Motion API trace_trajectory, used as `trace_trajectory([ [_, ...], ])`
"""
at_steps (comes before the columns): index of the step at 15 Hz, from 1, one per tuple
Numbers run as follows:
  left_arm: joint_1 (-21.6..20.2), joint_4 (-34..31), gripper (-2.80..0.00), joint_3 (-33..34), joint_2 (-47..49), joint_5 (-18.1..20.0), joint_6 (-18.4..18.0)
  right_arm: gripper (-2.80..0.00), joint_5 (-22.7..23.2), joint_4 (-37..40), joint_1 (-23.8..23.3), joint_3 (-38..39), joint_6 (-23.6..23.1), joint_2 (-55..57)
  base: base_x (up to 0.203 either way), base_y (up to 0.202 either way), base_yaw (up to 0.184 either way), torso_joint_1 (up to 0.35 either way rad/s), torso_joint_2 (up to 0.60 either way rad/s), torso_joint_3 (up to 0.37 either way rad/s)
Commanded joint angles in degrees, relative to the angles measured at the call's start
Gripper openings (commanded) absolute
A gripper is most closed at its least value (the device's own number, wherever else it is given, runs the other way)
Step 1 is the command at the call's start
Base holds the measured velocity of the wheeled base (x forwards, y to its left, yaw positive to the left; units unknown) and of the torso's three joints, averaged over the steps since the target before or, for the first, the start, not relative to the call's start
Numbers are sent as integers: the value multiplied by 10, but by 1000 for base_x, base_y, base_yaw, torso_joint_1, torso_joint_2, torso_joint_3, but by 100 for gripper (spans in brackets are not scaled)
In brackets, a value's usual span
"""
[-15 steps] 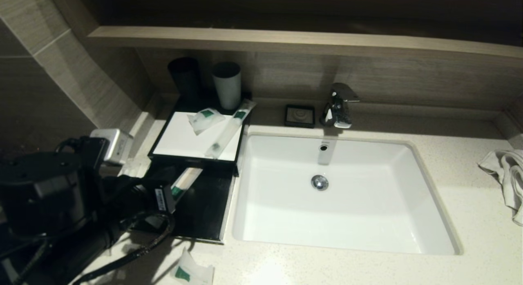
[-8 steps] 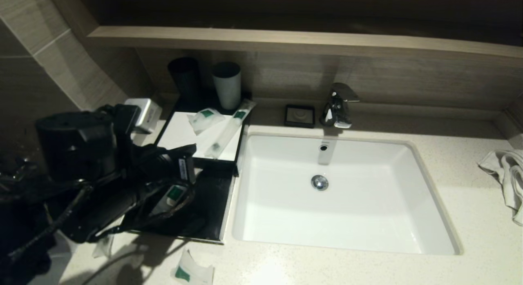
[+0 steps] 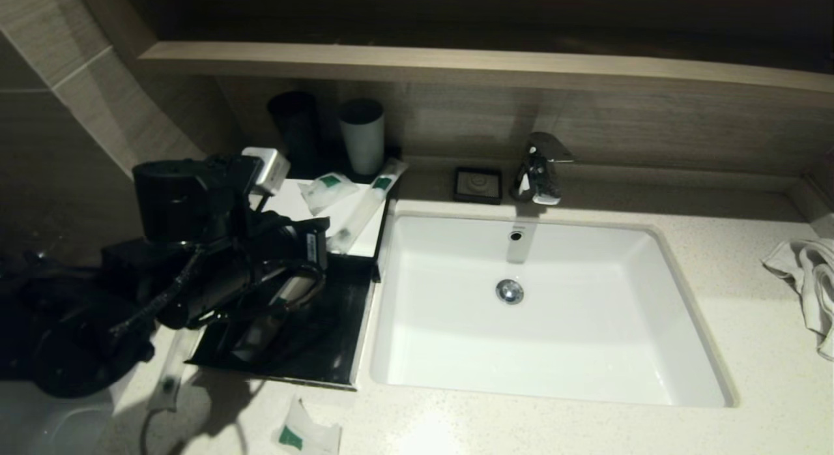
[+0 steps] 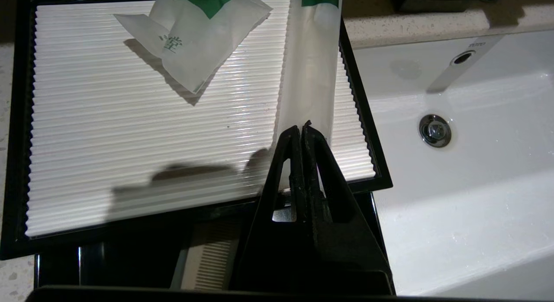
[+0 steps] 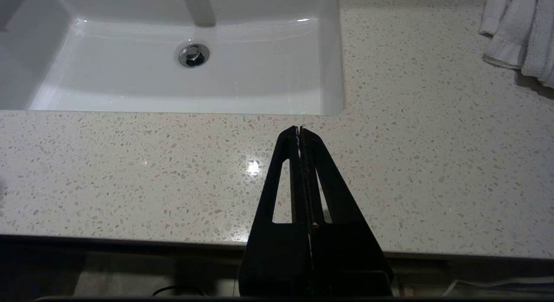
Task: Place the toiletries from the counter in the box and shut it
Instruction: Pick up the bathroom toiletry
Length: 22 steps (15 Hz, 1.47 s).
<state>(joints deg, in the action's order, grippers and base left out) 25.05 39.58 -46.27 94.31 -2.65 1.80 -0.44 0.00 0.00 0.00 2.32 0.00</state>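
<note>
The box (image 3: 362, 238) stands left of the sink, its black drawer (image 3: 339, 331) pulled out toward me. A sachet (image 3: 328, 189) and a long tube (image 3: 365, 204) lie on its white ribbed top (image 4: 130, 142). A comb-like packet (image 3: 293, 291) rests in the drawer (image 4: 108, 258). Another long tube (image 3: 171, 370) and a sachet (image 3: 305, 434) lie on the counter (image 3: 521, 429). My left gripper (image 3: 326, 243) is shut and empty, its tips (image 4: 301, 129) hovering over the near end of the tube (image 4: 309, 77). My right gripper (image 5: 300, 128) is shut above the counter's front edge.
The white sink (image 3: 651, 246) fills the middle, with a chrome faucet (image 3: 539, 168) and a small black soap dish (image 3: 478, 184) behind it. Two cups (image 3: 361, 135) stand behind the box. A white towel (image 3: 811, 279) lies at the far right.
My left arm has moved across to over the drawer and box front. The packet still lies in the drawer. The counter tube is uncovered.
</note>
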Motion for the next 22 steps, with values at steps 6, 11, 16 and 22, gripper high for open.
trace_trajectory([
  [6, 0, 7, -280, 1, 14, 1, -36, -280, 0, 0, 0, 0, 0, 1, 0, 0, 0, 0, 0, 0],
  [11, 3, 8, -280, -3, 16, 1, -52, -280, 0, 0, 0, 0, 1, 1, 0, 0, 0, 0, 0, 0],
  [16, 3, 5, 0, -15, 25, 2, -65, -280, 0, 0, 0, 0, 1, 1, 0, 0, 0, 0, 0, 0],
  [22, 5, 8, 0, -25, 50, 2, -90, -280, 0, 0, 0, 0, 1, 1, 0, 0, 0, 0, 0, 0],
])
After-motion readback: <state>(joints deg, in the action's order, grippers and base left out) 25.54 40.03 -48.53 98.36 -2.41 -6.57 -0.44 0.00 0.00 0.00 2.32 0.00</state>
